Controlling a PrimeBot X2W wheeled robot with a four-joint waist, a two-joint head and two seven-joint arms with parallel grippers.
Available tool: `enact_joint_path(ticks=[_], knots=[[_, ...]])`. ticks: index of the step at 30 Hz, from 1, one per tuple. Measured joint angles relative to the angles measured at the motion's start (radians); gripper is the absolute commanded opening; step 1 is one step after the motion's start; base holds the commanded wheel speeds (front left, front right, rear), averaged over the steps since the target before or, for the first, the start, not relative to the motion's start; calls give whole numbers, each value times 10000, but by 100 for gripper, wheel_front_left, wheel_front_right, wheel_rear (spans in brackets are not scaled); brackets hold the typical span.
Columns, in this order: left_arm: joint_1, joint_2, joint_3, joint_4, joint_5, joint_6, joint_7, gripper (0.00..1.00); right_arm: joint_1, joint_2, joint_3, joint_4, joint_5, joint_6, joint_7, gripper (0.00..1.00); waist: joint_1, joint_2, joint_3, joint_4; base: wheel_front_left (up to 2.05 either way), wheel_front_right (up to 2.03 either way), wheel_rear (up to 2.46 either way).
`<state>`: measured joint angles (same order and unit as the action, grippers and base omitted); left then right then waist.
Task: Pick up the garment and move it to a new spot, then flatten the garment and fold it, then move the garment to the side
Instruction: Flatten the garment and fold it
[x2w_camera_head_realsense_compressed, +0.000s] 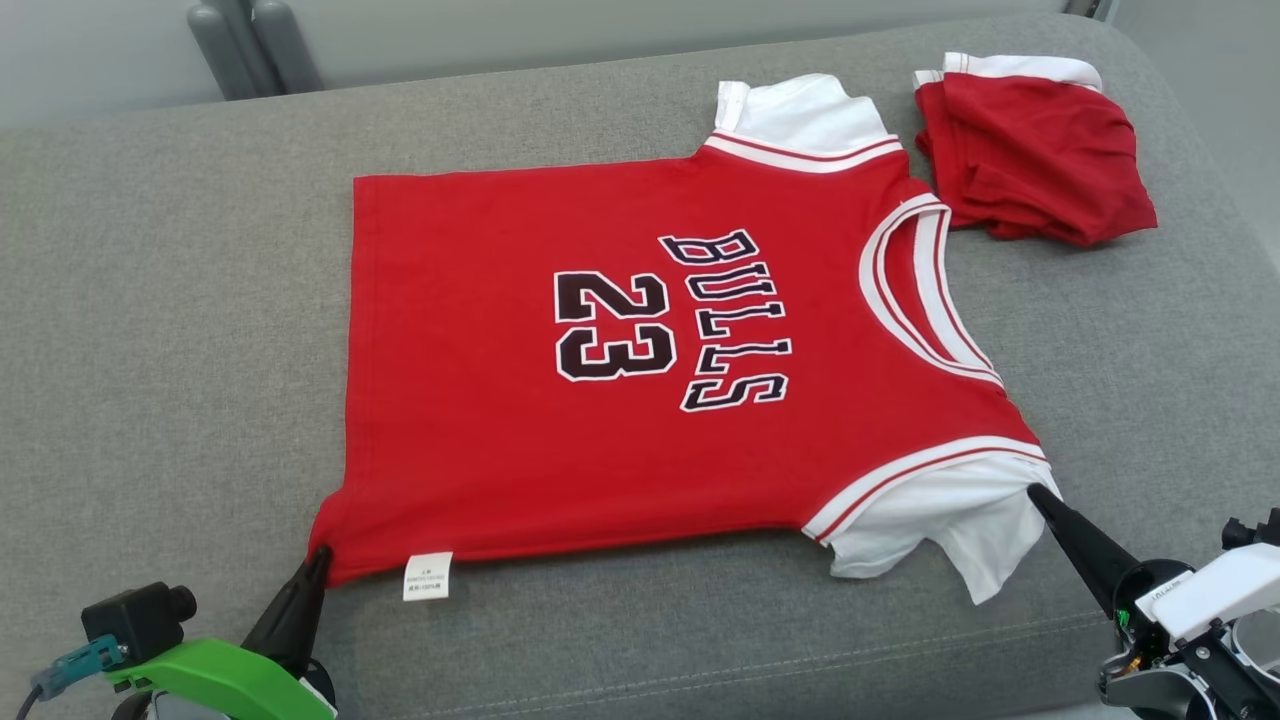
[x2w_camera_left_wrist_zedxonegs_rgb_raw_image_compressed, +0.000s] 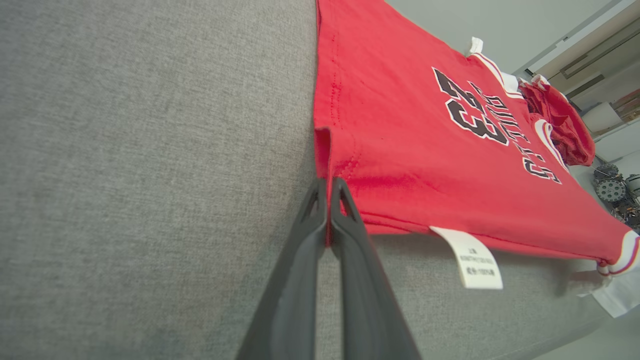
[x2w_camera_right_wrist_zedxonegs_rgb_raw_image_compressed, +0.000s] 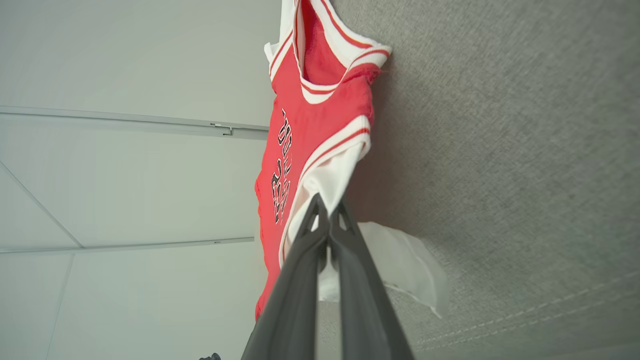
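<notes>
The garment (x2w_camera_head_realsense_compressed: 640, 350) is a red jersey with white sleeves and black "BULLS 23" lettering, spread flat on the grey cushion (x2w_camera_head_realsense_compressed: 170, 330). My left gripper (x2w_camera_head_realsense_compressed: 318, 553) is shut on the jersey's near hem corner; the left wrist view shows red cloth pinched between the fingertips (x2w_camera_left_wrist_zedxonegs_rgb_raw_image_compressed: 328, 186) beside a white label (x2w_camera_left_wrist_zedxonegs_rgb_raw_image_compressed: 472, 257). At the near white sleeve (x2w_camera_head_realsense_compressed: 960, 520), my right gripper (x2w_camera_head_realsense_compressed: 1035, 492) is shut on the sleeve's edge, and in the right wrist view the white cloth (x2w_camera_right_wrist_zedxonegs_rgb_raw_image_compressed: 330, 180) runs into the closed gripper (x2w_camera_right_wrist_zedxonegs_rgb_raw_image_compressed: 327, 204).
A folded red garment with white trim (x2w_camera_head_realsense_compressed: 1035, 155) lies at the cushion's far right, just beyond the jersey's collar. Bare grey cushion spreads to the left of the jersey. The cushion's front edge with its seam (x2w_camera_head_realsense_compressed: 800, 665) runs just before the grippers.
</notes>
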<state>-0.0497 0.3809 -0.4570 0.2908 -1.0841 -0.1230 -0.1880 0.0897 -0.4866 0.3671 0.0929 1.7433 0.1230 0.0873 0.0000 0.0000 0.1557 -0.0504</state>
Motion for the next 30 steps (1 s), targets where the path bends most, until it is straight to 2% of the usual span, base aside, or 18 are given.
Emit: enact_joint_path(ticks=[6,10,15,24,25,26,27,28,29,30], knots=[[-44,-2,-224,267,640,59,-84,0,-386,42,2,351,-535,-4,-295,0,0,0,31,-34,0,0,0],[-121,-165,-355,516,669,136,-107,0,-716,148,98,696,-848,-201,-403,0,0,0,69,-40,0,0,0],[-387,-284,-316,677,895,198,-259,0,-959,357,244,1009,-1014,-286,-531,0,0,0,133,-26,0,0,0],[-678,-640,-240,1143,1057,267,-353,0,-1643,706,372,1653,-1647,-288,-1009,0,0,0,300,29,0,0,0],[-696,-665,-272,1214,1110,267,-399,0,-1711,706,416,1735,-1766,-290,-1049,7,0,0,311,37,0,0,0],[-719,-685,-291,1258,1152,267,-424,4,-1759,706,453,1808,-1870,-291,-1095,24,0,0,320,46,0,0,0],[-756,-702,-295,1289,1170,267,-430,13,-1808,713,491,1883,-1960,-291,-1129,37,0,0,327,55,0,0,0],[-802,-719,-295,1319,1198,267,-431,24,-1852,713,531,1948,-2069,-291,-1147,57,0,0,332,67,0,0,0],[-849,-736,-295,1363,1198,267,-431,42,-1885,717,566,2004,-2161,-293,-1208,100,0,0,337,80,0,0,0],[-896,-757,-297,1402,1210,265,-431,55,-1902,725,583,2069,-2247,-293,-1258,100,0,0,340,93,0,0,0]])
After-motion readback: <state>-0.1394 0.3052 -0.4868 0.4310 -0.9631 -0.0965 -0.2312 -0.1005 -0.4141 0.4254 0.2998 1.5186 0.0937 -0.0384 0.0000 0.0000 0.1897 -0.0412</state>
